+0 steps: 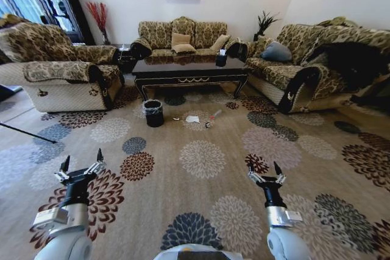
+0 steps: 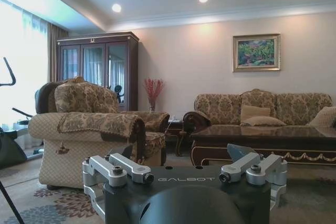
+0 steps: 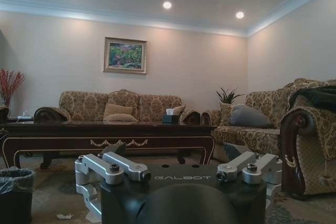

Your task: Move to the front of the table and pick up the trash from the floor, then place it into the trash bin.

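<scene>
Carpet is stretching wide between the robot and the tabletop, so the drive forward is, by the look of it, hardly begun, and the trash bin is sitting just before the table's left end. Trash is lying unpicked on the floor beside the bin. Left claw and right claw are hanging spread and empty over the carpet, each body reading "GALBOT".

Recessed ceiling lights are casting warm pools on the far wall, while daylight is flooding through the curtained window and washing it out to white. The head view is bending strongly at its edges. The glossy table is reflecting light, and shadows are staying soft.
</scene>
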You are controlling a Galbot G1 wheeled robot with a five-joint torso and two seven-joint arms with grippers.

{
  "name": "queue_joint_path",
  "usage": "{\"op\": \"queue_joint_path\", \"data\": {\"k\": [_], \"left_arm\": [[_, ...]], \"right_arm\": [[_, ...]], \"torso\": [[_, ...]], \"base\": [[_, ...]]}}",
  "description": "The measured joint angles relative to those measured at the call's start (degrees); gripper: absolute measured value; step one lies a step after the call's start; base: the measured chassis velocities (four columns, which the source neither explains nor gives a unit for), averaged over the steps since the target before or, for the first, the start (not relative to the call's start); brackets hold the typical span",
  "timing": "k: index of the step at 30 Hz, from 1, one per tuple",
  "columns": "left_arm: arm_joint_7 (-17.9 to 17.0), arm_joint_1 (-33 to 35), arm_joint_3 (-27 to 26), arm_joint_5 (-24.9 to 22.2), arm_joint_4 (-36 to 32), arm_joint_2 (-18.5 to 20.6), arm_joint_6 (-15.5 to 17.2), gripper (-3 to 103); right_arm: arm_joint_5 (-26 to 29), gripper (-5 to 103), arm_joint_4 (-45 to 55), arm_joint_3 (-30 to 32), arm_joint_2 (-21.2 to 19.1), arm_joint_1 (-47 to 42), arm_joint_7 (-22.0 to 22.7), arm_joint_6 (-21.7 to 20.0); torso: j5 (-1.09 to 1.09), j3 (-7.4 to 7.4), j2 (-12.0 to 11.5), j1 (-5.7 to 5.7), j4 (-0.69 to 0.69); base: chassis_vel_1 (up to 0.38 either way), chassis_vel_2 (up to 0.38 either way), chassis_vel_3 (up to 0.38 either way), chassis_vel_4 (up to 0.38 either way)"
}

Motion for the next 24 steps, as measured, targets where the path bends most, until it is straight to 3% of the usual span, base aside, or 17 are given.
{"op": "queue_joint_path", "data": {"k": [9, 12, 16, 24], "left_arm": [[0.0, 0.7, -0.3, 0.1, -0.6, 0.4, 0.1, 100], [0.1, 1.1, -0.5, 0.0, -0.8, 0.5, -0.1, 100], [0.2, 1.3, -0.3, 0.2, -1.0, 0.4, -0.3, 100], [0.3, 1.3, 0.5, 1.5, -1.0, -0.1, -0.7, 100]], "right_arm": [[0.8, 100, 1.1, 0.1, 0.3, 0.4, 0.1, -0.4], [0.8, 100, 4.2, 0.7, -0.9, 0.3, 2.7, -5.3], [1.3, 100, 6.9, 1.8, -2.0, 0.0, 3.7, -7.9], [4.5, 100, 11.9, 2.3, -2.7, -2.3, 1.4, -11.4]], "torso": [[0.0, -1.27, -2.0, -0.73, 0.0], [0.0, -1.94, -3.0, -1.04, 0.0], [0.0, -2.47, -3.8, -1.27, 0.0], [0.0, -3.76, -5.6, -1.86, 0.0]], "base": [[0.0, 0.0, 0.0, 0.0], [0.0, 0.0, 0.0, 0.0], [0.0, 0.0, 0.0, 0.0], [0.0, 0.0, 0.0, 0.0]]}}
